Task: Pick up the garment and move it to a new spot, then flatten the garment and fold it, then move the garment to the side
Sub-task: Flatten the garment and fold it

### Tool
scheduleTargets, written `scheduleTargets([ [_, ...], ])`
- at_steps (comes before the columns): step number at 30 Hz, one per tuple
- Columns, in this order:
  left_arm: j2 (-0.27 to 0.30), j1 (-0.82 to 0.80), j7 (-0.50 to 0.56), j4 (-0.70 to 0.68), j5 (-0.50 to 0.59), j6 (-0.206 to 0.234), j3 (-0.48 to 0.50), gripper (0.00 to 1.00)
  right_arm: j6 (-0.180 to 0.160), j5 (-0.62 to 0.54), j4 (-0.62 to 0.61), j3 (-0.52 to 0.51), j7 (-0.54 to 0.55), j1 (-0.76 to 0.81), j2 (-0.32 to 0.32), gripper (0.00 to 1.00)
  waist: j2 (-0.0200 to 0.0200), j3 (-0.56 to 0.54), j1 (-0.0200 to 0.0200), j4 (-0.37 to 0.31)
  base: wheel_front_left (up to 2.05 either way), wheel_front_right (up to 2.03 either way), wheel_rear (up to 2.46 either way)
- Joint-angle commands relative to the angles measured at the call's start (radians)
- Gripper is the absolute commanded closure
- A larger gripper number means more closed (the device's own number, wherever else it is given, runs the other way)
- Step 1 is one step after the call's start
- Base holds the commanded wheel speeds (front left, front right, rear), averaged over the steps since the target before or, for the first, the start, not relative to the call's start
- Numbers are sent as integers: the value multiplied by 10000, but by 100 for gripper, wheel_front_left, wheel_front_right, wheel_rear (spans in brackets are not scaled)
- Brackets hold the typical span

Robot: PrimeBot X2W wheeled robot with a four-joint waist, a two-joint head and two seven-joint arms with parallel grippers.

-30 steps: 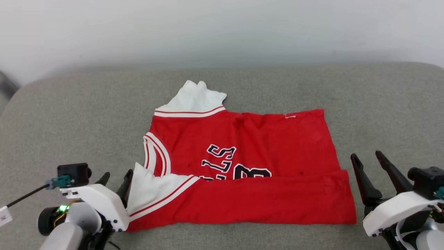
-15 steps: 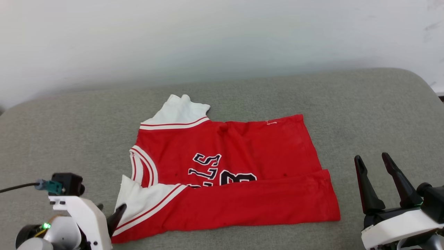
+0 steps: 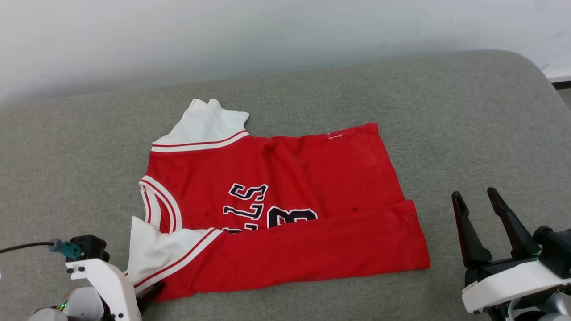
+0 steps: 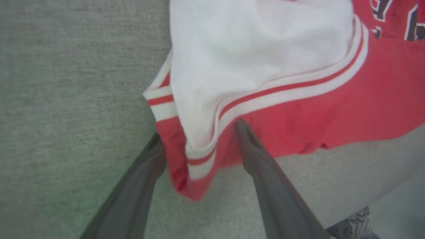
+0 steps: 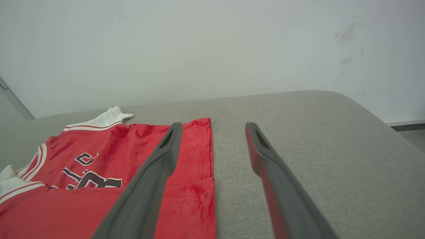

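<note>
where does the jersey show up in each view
Head view: jersey at centre, slightly left, lying on the grey cushion.
Left wrist view: jersey across the upper right, one corner between the open fingers of the left gripper.
Right wrist view: jersey at lower left, partly behind one finger.
Shared landmark: the near white sleeve.

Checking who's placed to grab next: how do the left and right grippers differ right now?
The left gripper sits at the garment's white-sleeved corner; the right gripper stands clear of it, over bare cushion. Cloth lies between the left gripper's fingers; none between the right gripper's. Both are open.
</note>
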Motion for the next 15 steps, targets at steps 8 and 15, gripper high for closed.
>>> scheduleTargets([
  [8, -807, -187, 194, 909, -411, -662, -516, 100, -7, 615, 79, -211, 871, -130, -470, 0, 0, 33, 1, 237, 0, 0, 0],
  [15, -545, -675, -321, 596, -81, -838, -335, 100, -5, 1744, 618, -610, 3691, -93, -1224, 0, 0, -95, 1, 740, 0, 0, 0],
])
